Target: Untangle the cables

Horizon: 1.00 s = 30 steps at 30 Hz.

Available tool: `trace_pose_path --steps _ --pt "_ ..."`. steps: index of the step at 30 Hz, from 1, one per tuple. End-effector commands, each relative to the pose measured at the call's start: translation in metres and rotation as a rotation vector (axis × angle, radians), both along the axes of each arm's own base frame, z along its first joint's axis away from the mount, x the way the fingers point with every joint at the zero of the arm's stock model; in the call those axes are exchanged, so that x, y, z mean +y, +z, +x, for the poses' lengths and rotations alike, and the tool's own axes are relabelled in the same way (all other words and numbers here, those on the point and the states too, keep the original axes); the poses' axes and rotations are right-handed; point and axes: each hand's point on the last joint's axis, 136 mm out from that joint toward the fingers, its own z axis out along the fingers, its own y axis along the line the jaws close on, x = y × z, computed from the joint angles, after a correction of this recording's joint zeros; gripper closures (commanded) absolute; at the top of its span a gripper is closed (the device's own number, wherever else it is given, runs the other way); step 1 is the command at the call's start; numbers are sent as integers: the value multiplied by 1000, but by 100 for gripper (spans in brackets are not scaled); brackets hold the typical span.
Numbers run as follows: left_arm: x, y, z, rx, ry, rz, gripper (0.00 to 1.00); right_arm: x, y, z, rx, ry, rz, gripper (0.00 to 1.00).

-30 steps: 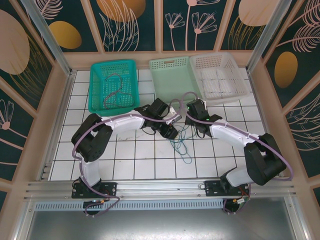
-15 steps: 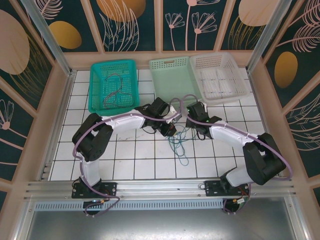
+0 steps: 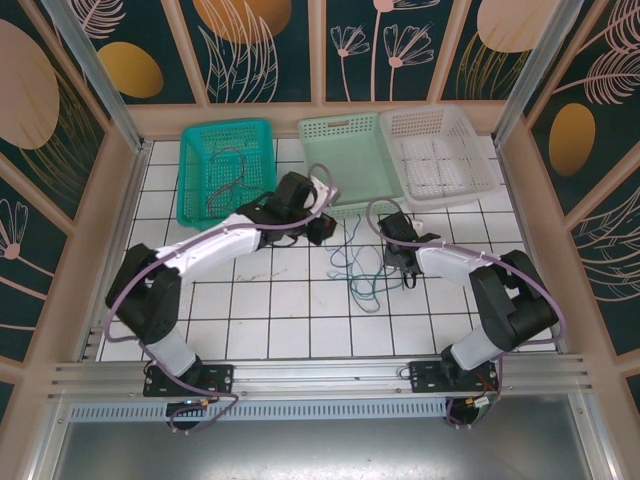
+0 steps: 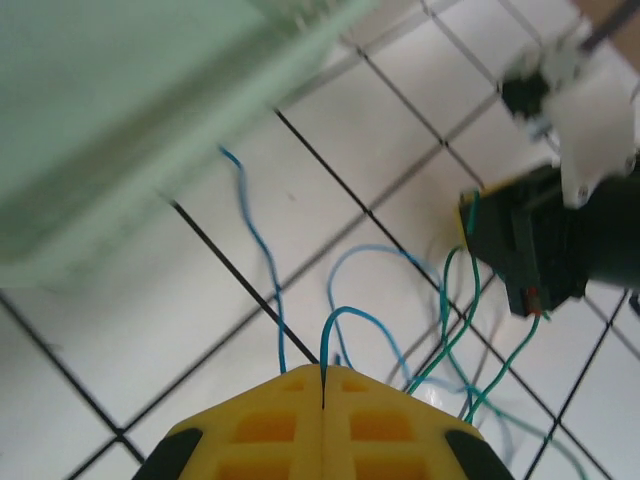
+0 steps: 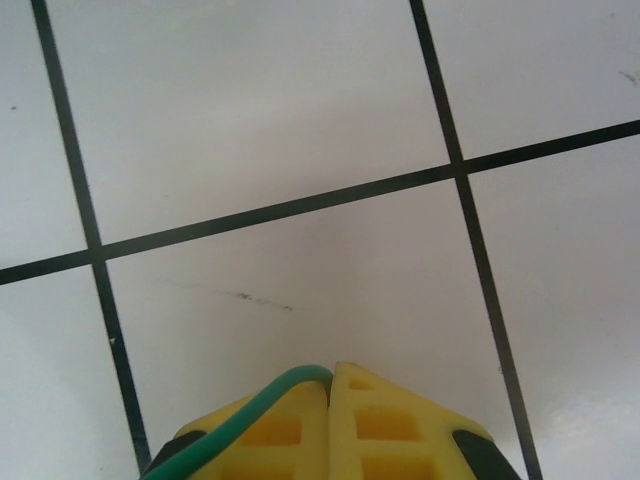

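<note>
The left end effector [image 4: 323, 372] pinches the blue cable [image 4: 347, 310], the right end effector [image 5: 330, 374] the green cable [image 5: 250, 404], tangle [image 3: 355, 272] strung between them mid-table [image 3: 250, 320].

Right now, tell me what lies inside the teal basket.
Inside the teal basket lies one curly pinkish cable, loose on its floor. The left arm covers the basket's near right corner, so anything lying there cannot be seen.
</note>
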Motion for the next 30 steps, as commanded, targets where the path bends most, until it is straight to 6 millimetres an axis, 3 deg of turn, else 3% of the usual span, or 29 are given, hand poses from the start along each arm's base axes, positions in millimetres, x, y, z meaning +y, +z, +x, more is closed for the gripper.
trace_pose_path --steps 1,10,20,30 --pt "7 39 8 -78 79 -95 100 -10 -7 -6 35 -32 -25 100" --pt "-7 84 -5 -41 69 -345 100 5 4 2 -31 -25 85 100" --pt "11 109 -4 -76 175 -397 100 -3 0 -1 -24 -65 140 100" --pt "15 157 -9 -147 171 -519 100 -3 -6 -4 -13 -76 151 100"
